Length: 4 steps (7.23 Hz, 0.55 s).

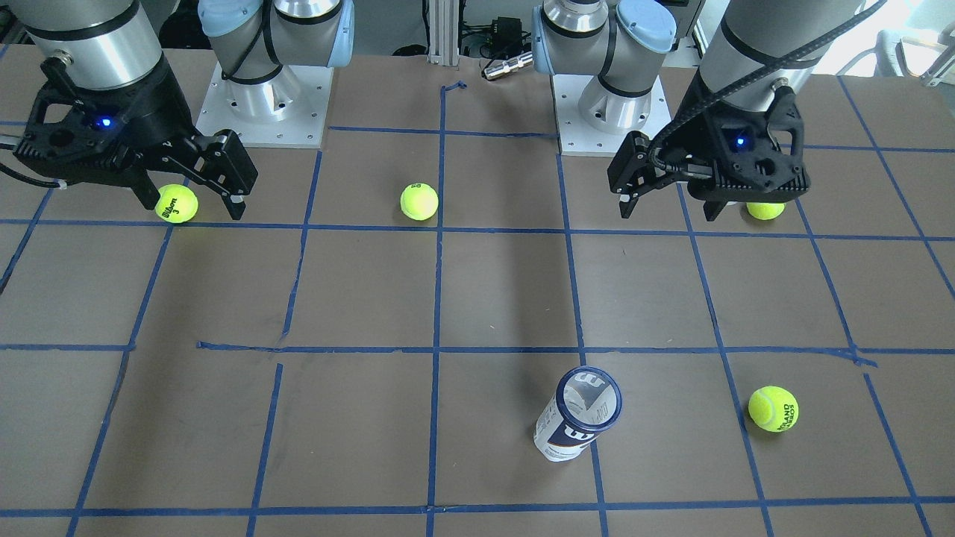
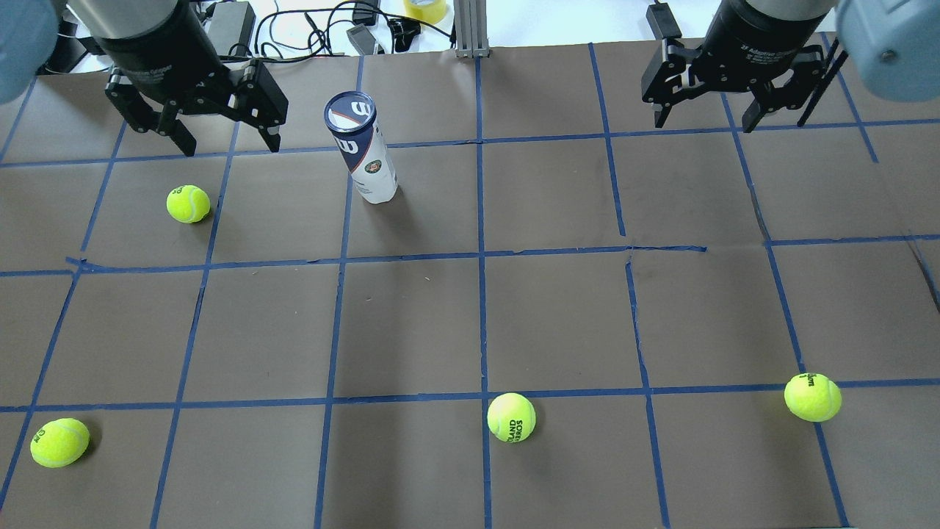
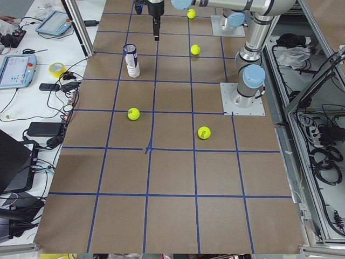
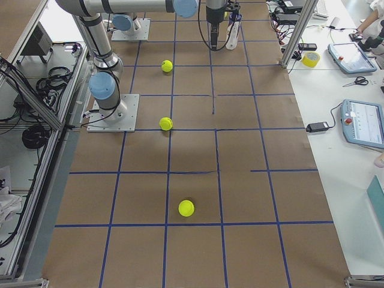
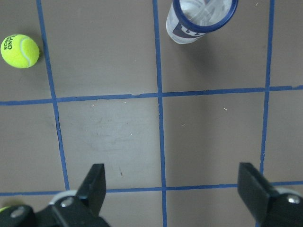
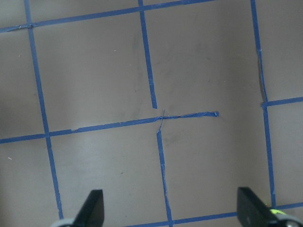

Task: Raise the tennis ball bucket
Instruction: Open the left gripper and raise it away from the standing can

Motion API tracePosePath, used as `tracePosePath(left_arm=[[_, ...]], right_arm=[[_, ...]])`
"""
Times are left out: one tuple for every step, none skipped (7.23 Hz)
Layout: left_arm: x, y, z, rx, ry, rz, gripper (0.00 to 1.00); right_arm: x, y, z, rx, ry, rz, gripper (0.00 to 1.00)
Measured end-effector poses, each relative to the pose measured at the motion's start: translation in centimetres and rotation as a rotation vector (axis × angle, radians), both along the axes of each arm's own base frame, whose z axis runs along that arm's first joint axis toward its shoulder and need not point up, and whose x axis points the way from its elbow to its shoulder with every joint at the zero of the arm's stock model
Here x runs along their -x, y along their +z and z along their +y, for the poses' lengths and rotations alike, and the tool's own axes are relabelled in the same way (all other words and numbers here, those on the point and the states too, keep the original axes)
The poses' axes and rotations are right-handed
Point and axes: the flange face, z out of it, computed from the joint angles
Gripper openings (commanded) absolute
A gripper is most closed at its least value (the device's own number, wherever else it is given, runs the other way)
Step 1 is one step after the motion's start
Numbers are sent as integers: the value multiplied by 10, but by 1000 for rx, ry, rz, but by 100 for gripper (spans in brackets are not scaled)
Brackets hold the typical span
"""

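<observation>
Tennis ball bucket (image 2: pixel 363 150) upright, apart from splayed left tool (image 2: pixel 228 145); right tool (image 2: pixel 703 123) splayed, farther.

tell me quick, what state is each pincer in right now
Left pincer: open, holding nothing.
Right pincer: open, holding nothing.

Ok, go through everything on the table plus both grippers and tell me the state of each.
Tennis ball can: upright on the table, not gripped.
Left gripper: open, empty, left of the can.
Right gripper: open, empty, well away from the can.
Ball nearest the can: loose on the table.
Ball at the robot's near left: loose.
Middle ball: loose.
Ball at the robot's near right: loose.
</observation>
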Motion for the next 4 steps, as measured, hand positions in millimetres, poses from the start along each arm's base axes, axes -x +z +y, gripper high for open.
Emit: tracePosePath(left_arm=[[-2,-5,12,-2,23,-1,100],[-4,-8,18,0,35,-1,100],[-7,-9,20,0,45,-1,100],[-11,-11,20,-3,54,1,100]], right_arm=[[-1,2,1,4,0,-1,100],[-2,5,3,11,0,-1,100],[-5,9,5,17,3,-1,100],[-8,10,6,19,7,0,100]])
